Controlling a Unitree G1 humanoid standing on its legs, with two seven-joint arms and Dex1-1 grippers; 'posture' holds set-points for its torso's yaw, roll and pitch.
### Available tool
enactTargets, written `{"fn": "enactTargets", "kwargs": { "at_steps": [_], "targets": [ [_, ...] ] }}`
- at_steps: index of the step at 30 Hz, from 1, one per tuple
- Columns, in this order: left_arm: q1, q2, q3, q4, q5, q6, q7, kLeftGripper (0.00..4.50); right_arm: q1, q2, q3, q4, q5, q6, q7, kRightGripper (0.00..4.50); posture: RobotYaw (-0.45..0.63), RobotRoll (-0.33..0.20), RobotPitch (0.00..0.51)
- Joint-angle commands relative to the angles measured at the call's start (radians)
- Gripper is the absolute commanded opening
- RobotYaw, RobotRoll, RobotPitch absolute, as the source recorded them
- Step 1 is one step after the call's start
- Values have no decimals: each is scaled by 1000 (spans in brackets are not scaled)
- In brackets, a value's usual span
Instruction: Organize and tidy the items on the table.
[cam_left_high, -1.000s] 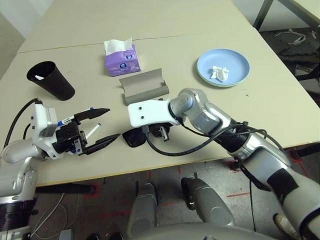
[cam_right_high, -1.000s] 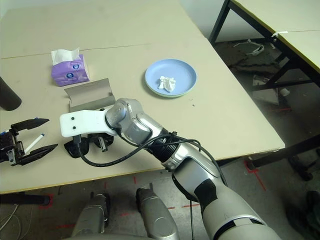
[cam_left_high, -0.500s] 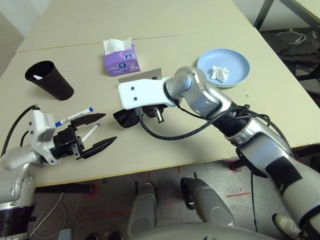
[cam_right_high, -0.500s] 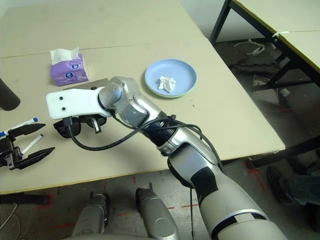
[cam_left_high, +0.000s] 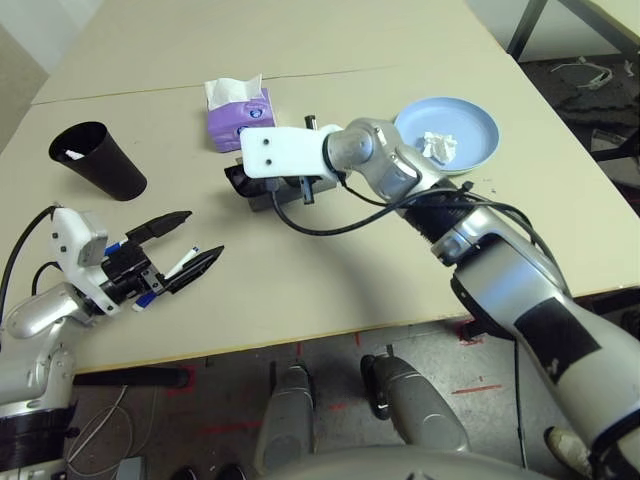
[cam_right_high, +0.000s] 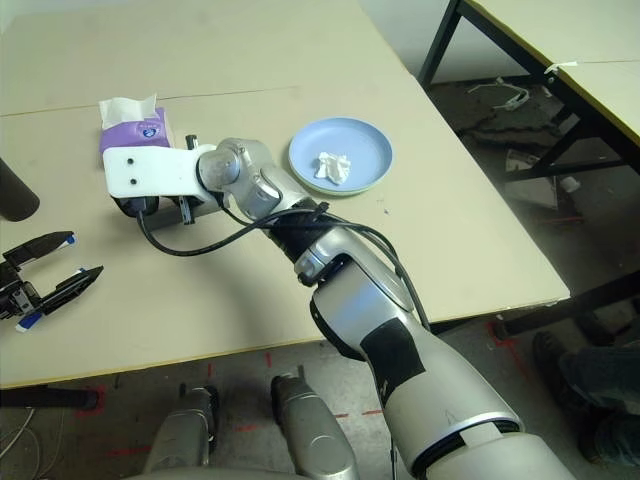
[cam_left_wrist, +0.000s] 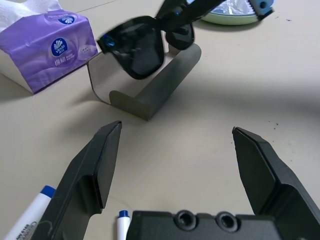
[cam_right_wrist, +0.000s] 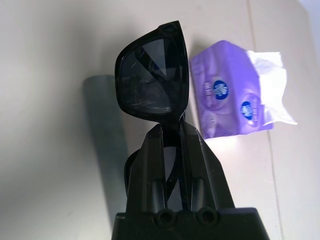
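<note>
1. Our right gripper (cam_right_wrist: 171, 126) is closed on the black sunglasses (cam_right_wrist: 150, 82), its fingertips pinching at about the bridge, with a lens to either side.
2. We hold the sunglasses raised above the open grey glasses case (cam_left_wrist: 162, 85), beside the purple tissue box (cam_left_wrist: 57, 47). Laying them in the case seems the step in hand.
3. They should handle as light and stiff, with smooth plastic that could slip or pivot in so narrow a pinch. The bridge is a fair place to hold; we should keep pressure off the lenses and hinges.
4. They look glossy black, with thick rims and dark lenses that still let a folded arm show through.
5. The case looks thin-walled and matt, and probably slides easily, so we should lower gently.
6. Our left gripper (cam_left_wrist: 175, 126) stands wide apart, empty, above the white blue-capped markers (cam_left_wrist: 30, 215).
7. Farther out on the table (cam_left_high: 350, 285) are the upright black cup (cam_left_high: 110, 165) and the blue plate (cam_left_high: 483, 130), which holds the crumpled white tissue (cam_left_high: 438, 148).
</note>
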Motion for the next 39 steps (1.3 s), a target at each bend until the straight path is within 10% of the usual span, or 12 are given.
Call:
{"fn": "enactTargets", "kwargs": {
  "at_steps": [1,39],
  "targets": [
    [20,-7,7,-15,8,10,9,4500,-41,18,-18,61,-19,-54,-36,204,-96,0,227],
    [61,-37,30,-94,-15,32,41,4500,-13,59,14,359,-199,-258,-274,203,-54,0,218]
  ]
}}
